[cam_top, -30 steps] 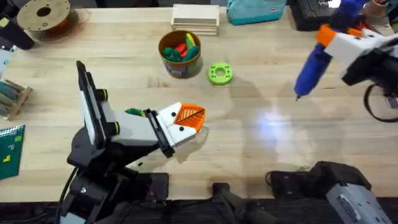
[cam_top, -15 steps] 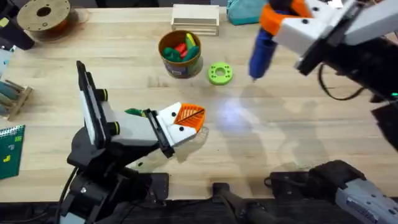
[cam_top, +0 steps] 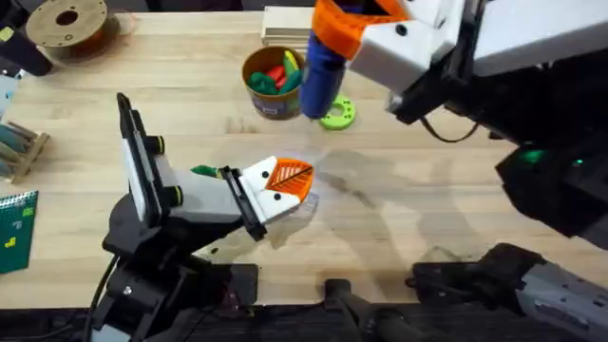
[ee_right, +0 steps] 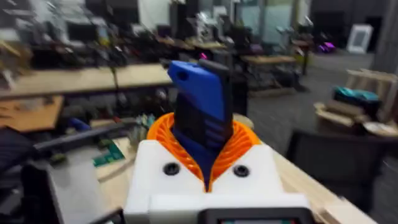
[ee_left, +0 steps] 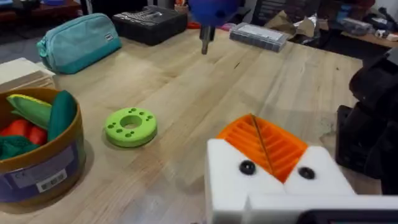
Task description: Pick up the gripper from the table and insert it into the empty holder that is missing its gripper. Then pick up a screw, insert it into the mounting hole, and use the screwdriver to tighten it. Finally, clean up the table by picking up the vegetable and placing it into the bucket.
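We are at the tightening step: right jaws (cam_top: 332,24) grasp the screwdriver (cam_top: 321,76) above the table; left jaws (cam_top: 290,180) look clenched, empty. Next, its bit must meet the mounting hole.

— Anything readable from where you sit?

— I can make out nothing. The bucket (ee_left: 43,163) carries a pale label on its side, but I cannot read its print. The green card (cam_top: 16,231) at the near left edge of the table (cam_top: 190,95) bears yellow marks, not letters I can tell.
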Motion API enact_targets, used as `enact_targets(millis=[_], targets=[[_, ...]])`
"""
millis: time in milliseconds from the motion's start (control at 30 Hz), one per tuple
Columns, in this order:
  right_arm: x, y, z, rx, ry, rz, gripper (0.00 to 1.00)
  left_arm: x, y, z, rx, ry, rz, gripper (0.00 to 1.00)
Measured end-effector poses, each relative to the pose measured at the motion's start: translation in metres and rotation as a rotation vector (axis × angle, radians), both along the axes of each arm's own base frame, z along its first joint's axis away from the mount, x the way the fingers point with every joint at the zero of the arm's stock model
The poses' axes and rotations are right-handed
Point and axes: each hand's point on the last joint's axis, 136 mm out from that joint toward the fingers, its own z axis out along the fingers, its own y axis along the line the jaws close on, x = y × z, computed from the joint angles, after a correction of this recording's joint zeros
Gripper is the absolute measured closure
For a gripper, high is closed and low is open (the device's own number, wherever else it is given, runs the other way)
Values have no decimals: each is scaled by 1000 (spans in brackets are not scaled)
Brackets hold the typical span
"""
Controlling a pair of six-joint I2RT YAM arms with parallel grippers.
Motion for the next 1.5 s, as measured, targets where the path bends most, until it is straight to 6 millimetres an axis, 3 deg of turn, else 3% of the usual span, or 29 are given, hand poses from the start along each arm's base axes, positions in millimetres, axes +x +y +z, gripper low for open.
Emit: enact_targets(millis=[167,433,800,1500], targets=[[-20,20,10,66,-6,105,970,0,0,0,0,0,0,993],[-51,48,2,60,40,238,970,0,0,0,0,0,0,993],[-47,62,-17,20,74,252,970,0,0,0,0,0,0,993],[-44,67,-25,5,88,253,970,0,0,0,0,0,0,993]])
